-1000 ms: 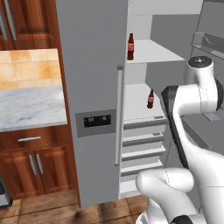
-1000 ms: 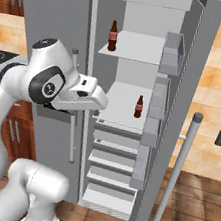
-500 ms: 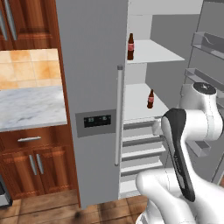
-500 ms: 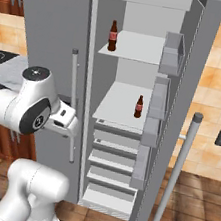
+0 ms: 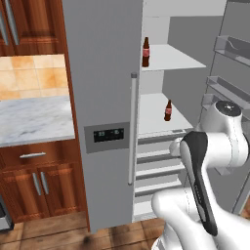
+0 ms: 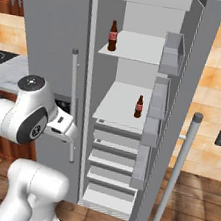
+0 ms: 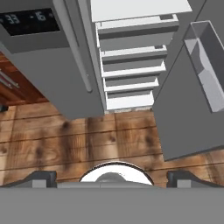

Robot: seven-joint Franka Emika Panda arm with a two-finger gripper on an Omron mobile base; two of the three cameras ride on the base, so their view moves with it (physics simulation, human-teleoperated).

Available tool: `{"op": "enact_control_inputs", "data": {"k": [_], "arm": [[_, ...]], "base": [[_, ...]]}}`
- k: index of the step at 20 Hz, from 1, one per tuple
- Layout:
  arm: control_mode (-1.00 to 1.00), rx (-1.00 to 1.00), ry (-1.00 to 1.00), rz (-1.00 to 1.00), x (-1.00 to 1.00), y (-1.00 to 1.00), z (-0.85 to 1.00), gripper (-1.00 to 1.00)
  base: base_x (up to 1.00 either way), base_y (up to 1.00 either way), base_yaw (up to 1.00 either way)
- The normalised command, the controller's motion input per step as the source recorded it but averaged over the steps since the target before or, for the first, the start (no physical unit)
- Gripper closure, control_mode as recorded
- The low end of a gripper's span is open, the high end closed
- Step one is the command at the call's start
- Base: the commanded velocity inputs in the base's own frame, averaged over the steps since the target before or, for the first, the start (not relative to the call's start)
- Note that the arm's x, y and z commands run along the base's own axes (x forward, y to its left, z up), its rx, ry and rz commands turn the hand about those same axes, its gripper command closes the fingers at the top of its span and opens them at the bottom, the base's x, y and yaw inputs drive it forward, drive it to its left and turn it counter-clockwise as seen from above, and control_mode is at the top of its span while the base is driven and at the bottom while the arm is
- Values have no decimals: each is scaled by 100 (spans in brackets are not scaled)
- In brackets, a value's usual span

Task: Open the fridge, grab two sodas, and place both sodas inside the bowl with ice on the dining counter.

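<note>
Fridge [image 5: 105, 88] is the landmark: grey side-by-side, right door swung wide open, left door shut. Left door carries a dark dispenser panel [image 5: 109, 134] with small pale digits; in the hand view the panel [image 7: 29, 22] reads roughly "33" and "16", blurry, not certain. Long vertical bar handle [image 5: 132, 128] on the left door edge; the open door's bar handle [image 6: 174, 173] shows in the right base view.

Sodas, both inside the fridge: upper soda [image 5: 145, 52] stands upright at the front left of the upper shelf; lower soda [image 5: 168, 110] stands upright on the shelf below, nearer its middle. Dark brown bottles, red labels, label text too small to read. Same two from the right: upper [image 6: 113, 35], lower [image 6: 139, 106]. Grey drawers [image 7: 131, 65] stacked under the lower shelf; door bins [image 6: 171, 53] on the open door's inner side.

Arm folded low in front of the fridge, hand pointing down at the wood floor [image 7: 65, 144]. Fingers [image 7: 41, 178] spread wide at the bottom of the hand view, nothing between them, well apart from both sodas.

Left of the fridge: marble surface [image 5: 34, 119] over reddish wood cabinets [image 5: 34, 180].
</note>
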Motion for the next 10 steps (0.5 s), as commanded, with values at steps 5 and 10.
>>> {"op": "enact_control_inputs", "data": {"k": [5,10], "arm": [[100,0,0,-5,16,0,0,-100],[100,0,0,0,0,0,0,-100]], "base": [[18,0,-5],[45,0,-17]]}}
